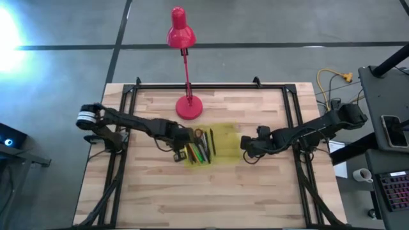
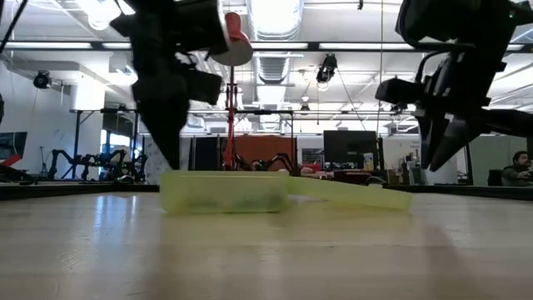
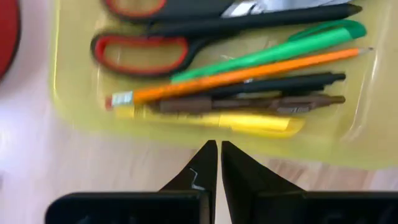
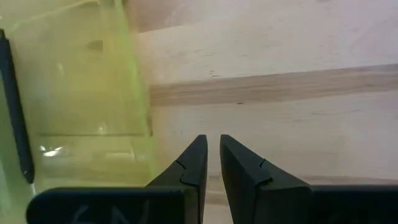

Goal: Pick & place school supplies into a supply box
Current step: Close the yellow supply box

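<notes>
Looks like the packing part is mostly done. The supply box (image 1: 206,151) sits mid-bench, and inside it the scissors (image 3: 161,46), green marker (image 3: 273,46), orange pencil (image 3: 236,76), a black pen (image 3: 280,84) and a yellow one (image 3: 242,122) all lie side by side, their long axes parallel to the box wall that faces the left pincer (image 3: 217,149). That pincer hangs just outside the wall, squeezed down to a thin slit and holding nothing, so the supplies lie straight ahead of it, crosswise to its pointing direction.

The right pincer (image 4: 211,144) is on the far side of the box from the left one, also pinched nearly together and empty, just beside the edge of the open lid (image 4: 81,87), which lies flat on the bench (image 4: 280,68). One more black pen (image 4: 15,112) shows at the lid's far side from it.

My guess is the lid is what's left, and the right arm is clearly the nearer one for that; the lid's long edge runs lengthwise to the left of its tips. Red lamp (image 1: 182,38) stands beyond the box, out of the way.
</notes>
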Robot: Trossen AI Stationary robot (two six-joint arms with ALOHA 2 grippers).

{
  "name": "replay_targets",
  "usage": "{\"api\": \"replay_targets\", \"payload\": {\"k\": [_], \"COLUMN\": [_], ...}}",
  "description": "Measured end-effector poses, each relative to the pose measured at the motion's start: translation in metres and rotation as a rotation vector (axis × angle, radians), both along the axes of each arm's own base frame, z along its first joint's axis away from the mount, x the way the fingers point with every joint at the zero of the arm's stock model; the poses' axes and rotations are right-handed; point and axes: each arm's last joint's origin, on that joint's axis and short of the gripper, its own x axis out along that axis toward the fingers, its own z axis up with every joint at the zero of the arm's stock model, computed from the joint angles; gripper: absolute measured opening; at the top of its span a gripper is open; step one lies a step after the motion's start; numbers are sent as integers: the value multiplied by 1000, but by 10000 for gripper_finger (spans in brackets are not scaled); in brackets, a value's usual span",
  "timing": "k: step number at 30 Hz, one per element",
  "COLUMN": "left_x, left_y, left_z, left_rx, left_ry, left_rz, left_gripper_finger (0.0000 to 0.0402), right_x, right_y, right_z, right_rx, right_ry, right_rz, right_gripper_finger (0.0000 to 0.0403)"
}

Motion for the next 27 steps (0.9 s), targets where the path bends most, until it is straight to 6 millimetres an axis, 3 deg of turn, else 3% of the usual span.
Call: {"api": "replay_targets", "payload": {"k": [10,18,24,27], "left_x": [-41,-45,-43,-42], "left_y": [1,4,4,4], "left_z": [-16,-36,-53,-54], "left_rx": [-55,-67,-71,-70], "left_ry": [-70,-128,-99,-95], "left_rz": [159,180,193,193], "left_gripper_finger": [6,6,6,6], "right_x": [-2,-14,-6,-3], "right_y": [-17,-32,-43,-45], "right_z": [-20,-40,-52,-54], "right_rx": [6,16,59,53], "right_ry": [-52,-41,-216,-203], "right_rz": [-58,-137,-111,-116], "right_gripper_finger": [38,38,38,38]}}
